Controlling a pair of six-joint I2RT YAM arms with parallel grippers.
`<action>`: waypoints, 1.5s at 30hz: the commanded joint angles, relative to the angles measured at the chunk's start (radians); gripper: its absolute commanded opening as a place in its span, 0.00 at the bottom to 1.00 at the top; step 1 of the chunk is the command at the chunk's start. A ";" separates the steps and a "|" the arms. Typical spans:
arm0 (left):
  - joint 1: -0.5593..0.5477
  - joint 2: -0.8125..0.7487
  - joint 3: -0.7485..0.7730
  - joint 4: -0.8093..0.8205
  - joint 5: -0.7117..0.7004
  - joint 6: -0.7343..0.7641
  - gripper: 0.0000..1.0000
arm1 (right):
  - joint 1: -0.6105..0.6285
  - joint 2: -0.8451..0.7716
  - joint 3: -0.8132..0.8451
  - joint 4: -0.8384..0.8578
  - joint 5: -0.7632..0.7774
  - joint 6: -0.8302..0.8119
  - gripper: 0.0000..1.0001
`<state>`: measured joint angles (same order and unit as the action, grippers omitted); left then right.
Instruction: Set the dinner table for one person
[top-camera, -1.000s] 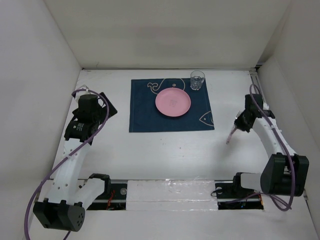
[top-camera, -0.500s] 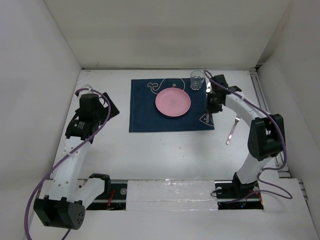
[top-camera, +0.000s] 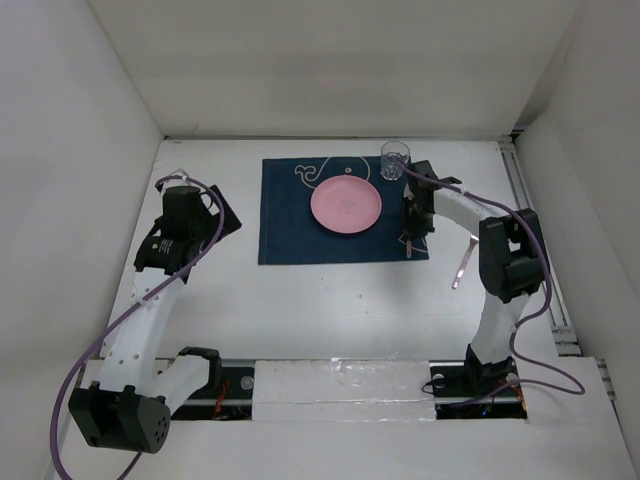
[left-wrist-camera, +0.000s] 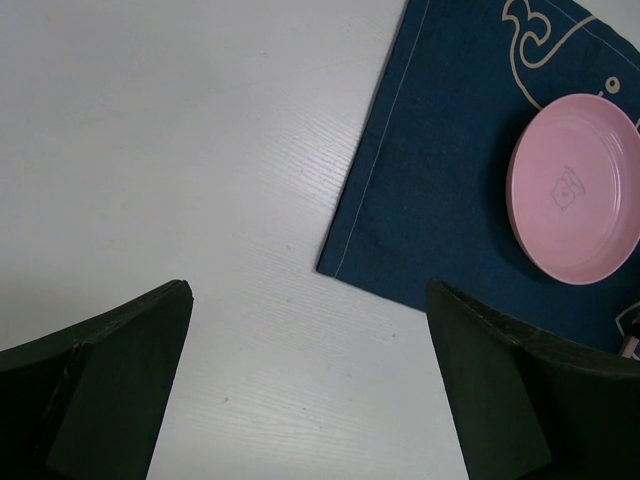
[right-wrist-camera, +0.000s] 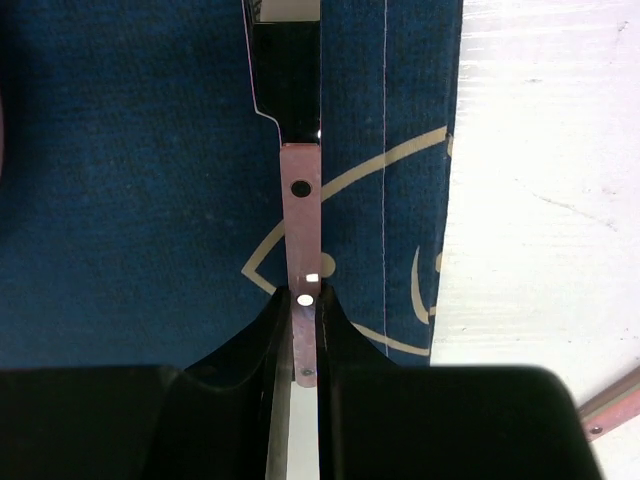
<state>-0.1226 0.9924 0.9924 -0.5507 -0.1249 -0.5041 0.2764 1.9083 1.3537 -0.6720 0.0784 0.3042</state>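
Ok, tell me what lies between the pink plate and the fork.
The top view shows the right gripper, fingers shut on a pink-handled knife, over the right edge of the placemat, between the plate and the fork.

Overhead camera looks down on the whole surface (top-camera: 330, 300); wrist cameras face down, the right closest; all share the placemat (top-camera: 285, 225).

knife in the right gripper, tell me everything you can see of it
The knife has a flat pink handle with small rivets and a shiny, metal-looking blade. The right gripper has its jaws shut on the handle's rear part, blade pointing away from the wrist. It sits over the right strip of the navy placemat, across a fish drawing, right of the pink plate. Whether it touches the cloth is unclear.
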 joint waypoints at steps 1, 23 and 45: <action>0.001 -0.006 -0.003 0.026 0.008 0.019 1.00 | 0.004 0.001 0.053 0.055 -0.011 0.010 0.00; 0.001 -0.006 -0.003 0.035 0.027 0.019 1.00 | 0.023 0.101 0.136 0.014 0.044 0.009 0.00; 0.001 -0.015 -0.003 0.035 0.027 0.019 1.00 | 0.004 0.129 0.136 -0.006 0.067 0.027 0.15</action>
<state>-0.1226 0.9924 0.9920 -0.5415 -0.1051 -0.4976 0.2878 2.0212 1.4776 -0.6739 0.1268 0.3222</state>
